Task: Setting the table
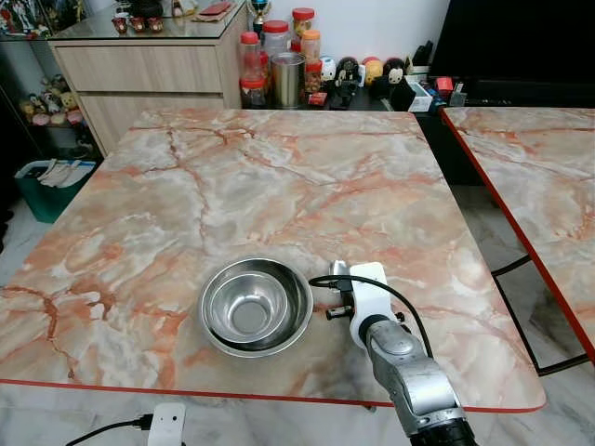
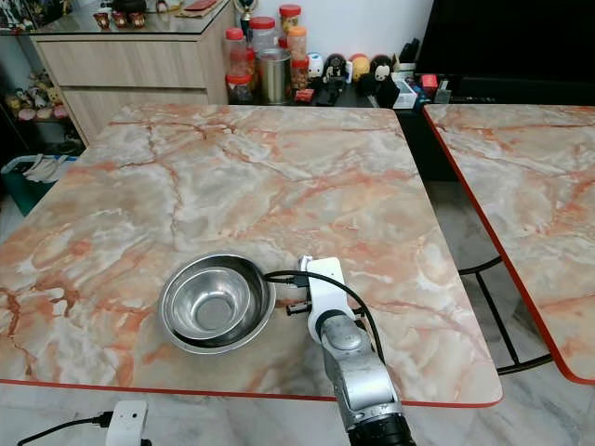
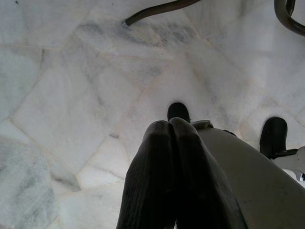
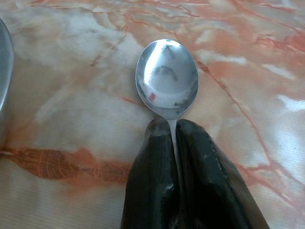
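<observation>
Nearest to us is our right arm (image 1: 414, 381), silver and reaching forward over the near edge of the table (image 1: 279, 186). Its white wrist piece sits just to the right of the bowl (image 1: 255, 307), with a black cable looping over it.

The table is the largest thing before us, a broad slab of pink and white marble pattern with a red rim. A second table (image 1: 539, 177) of the same pattern stands to the right, apart from the first by a gap of floor. Beyond the far edge stands a wooden cabinet (image 1: 139, 70), and beside it a row of jars (image 1: 279, 51) with red and orange lids and some small figurines (image 1: 367, 74).

The steel bowl sits upright on the near part of the table, shiny and round, close to the front edge.

In the right wrist view, our right gripper (image 4: 176, 129) has its two black fingers pressed together on the neck of a spoon (image 4: 167, 78). The spoon's bowl faces up and lies just above or on the marble; we cannot tell which. The steel bowl's rim shows at that picture's edge, near the spoon but apart from it.

Our left gripper (image 3: 170, 131) hangs over pale floor tiles, its fingers pressed together on nothing.
</observation>
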`<state>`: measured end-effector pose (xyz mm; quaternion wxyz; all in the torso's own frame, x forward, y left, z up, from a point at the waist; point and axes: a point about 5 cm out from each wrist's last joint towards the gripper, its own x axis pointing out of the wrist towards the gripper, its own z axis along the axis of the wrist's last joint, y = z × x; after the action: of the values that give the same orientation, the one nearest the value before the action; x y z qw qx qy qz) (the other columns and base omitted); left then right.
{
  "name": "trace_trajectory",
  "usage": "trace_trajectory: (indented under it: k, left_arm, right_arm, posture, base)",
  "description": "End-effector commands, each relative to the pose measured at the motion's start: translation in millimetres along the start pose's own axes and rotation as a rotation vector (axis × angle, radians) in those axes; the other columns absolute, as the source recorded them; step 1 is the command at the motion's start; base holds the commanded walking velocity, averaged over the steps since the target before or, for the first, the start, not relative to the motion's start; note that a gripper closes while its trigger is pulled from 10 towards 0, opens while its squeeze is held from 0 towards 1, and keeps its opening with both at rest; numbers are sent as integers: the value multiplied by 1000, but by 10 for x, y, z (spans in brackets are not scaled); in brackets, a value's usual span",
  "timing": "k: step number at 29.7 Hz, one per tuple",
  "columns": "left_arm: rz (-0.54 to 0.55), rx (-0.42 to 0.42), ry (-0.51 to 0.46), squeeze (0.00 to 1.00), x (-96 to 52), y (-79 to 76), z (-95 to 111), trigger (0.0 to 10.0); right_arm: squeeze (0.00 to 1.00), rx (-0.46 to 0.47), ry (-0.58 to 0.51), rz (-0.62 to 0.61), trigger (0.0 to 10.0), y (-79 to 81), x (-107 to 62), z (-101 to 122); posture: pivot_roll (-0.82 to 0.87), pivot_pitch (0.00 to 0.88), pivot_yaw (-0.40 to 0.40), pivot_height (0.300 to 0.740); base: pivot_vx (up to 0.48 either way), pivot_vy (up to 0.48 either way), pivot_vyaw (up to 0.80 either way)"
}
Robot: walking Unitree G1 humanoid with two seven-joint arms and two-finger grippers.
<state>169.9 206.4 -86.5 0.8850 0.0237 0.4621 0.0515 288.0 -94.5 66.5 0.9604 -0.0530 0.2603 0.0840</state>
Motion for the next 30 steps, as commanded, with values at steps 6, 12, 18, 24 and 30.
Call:
trace_trajectory:
  k: [6, 12, 18, 24, 30]
  left_arm:
    - [4, 4, 31, 0, -13, 17, -76, 10000]
    - [3, 6, 34, 0, -14, 21, -82, 10000]
    - [5, 8, 39, 0, -20, 33, -104, 10000]
    - [9, 6, 29, 0, -22, 39, -104, 10000]
    - [11, 15, 17, 0, -15, 26, -70, 10000]
  right_arm:
    - [847, 3, 15, -7, 10000, -2, -12, -10]
    - [859, 2, 5, -13, 10000, -15, -8, 10]
    - [0, -16, -119, -16, 10000, -15, -39, 176]
    - [0, -12, -380, 11, 10000, 26, -134, 491]
    - [0, 19, -518, -1, 10000, -51, -153, 638]
  posture:
    - [-78, 57, -9, 740]
    - [-77, 61, -8, 740]
    - [-78, 65, -3, 740]
    - [-78, 61, -1, 740]
    - [-83, 53, -2, 740]
  base:
    - [0, 0, 0]
    - [0, 0, 0]
    - [0, 0, 0]
    - [0, 0, 0]
    - [0, 0, 0]
